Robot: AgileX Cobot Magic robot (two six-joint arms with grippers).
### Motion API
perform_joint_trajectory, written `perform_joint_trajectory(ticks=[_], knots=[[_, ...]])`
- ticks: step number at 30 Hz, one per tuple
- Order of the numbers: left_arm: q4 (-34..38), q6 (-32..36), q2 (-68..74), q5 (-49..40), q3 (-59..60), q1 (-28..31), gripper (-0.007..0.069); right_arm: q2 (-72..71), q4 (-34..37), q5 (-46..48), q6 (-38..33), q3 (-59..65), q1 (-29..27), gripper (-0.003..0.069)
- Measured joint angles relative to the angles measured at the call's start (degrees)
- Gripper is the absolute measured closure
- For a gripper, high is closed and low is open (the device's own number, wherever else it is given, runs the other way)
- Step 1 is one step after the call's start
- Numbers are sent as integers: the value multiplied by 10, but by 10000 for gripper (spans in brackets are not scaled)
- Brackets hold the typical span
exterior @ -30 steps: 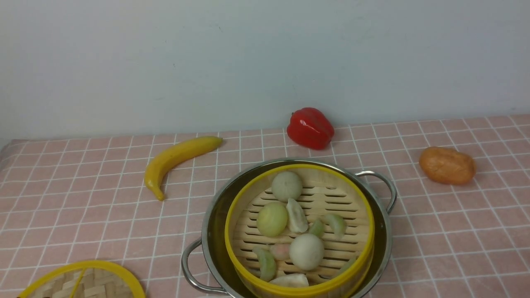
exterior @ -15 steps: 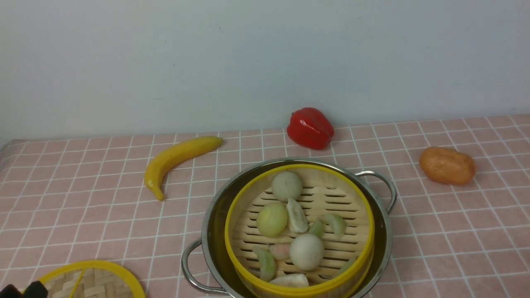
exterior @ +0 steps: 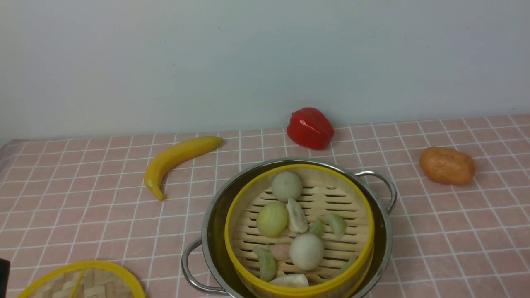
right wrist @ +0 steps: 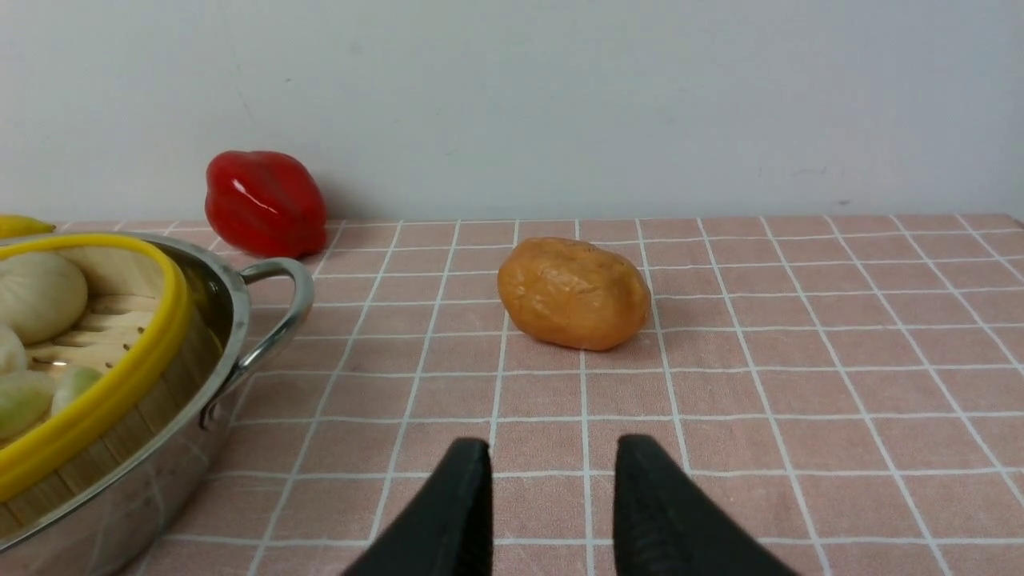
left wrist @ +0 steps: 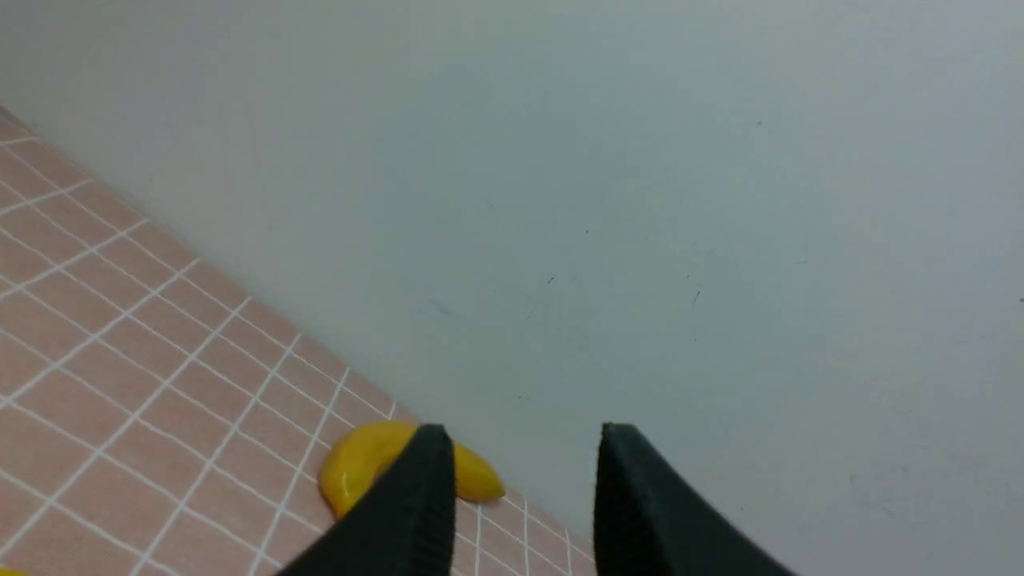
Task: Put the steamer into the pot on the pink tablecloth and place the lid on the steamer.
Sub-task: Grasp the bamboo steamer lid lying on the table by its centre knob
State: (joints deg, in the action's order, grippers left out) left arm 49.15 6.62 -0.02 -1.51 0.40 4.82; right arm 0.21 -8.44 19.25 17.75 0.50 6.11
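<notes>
The bamboo steamer (exterior: 331, 194), yellow-rimmed and holding small buns and dumplings, sits inside the shiny steel pot (exterior: 383, 236) on the pink tablecloth (exterior: 83, 215). The flat woven lid (exterior: 87, 283) lies on the cloth at the near left, partly cut off by the frame edge. A dark piece of my left arm (exterior: 3, 277) shows at the left edge beside the lid. My left gripper (left wrist: 520, 448) is open and empty, raised and facing the wall. My right gripper (right wrist: 552, 460) is open and empty, raised over the cloth to the right of the pot (right wrist: 160, 472).
A yellow banana (exterior: 174, 159) lies at the back left, a red pepper (exterior: 310, 127) by the wall behind the pot, and an orange potato-like lump (exterior: 447, 165) at the right. The wall closes off the far side of the table.
A dark part of my left arm came into the lower left corner over the lid's edge, then shifted to the left edge of the view. Pot, steamer and lid have not moved.
</notes>
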Motion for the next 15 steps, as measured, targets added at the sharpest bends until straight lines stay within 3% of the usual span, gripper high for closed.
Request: perform_joint_trajectory(ticks=[4, 9, 13, 14, 15], knots=[[2, 7, 2, -42, -24, 0, 382, 0, 0, 0, 8, 0, 0, 419], [-88, 68, 57, -166, -148, 0, 382, 0, 0, 0, 11, 0, 0, 419], [-252, 42, 186, -393, -303, 0, 382, 0, 0, 1, 13, 0, 0, 419], [-268, 37, 194, -405, -310, 0, 382, 0, 0, 0, 13, 0, 0, 419], [-324, -8, 244, -488, -358, 0, 382, 0, 0, 0, 13, 0, 0, 419]])
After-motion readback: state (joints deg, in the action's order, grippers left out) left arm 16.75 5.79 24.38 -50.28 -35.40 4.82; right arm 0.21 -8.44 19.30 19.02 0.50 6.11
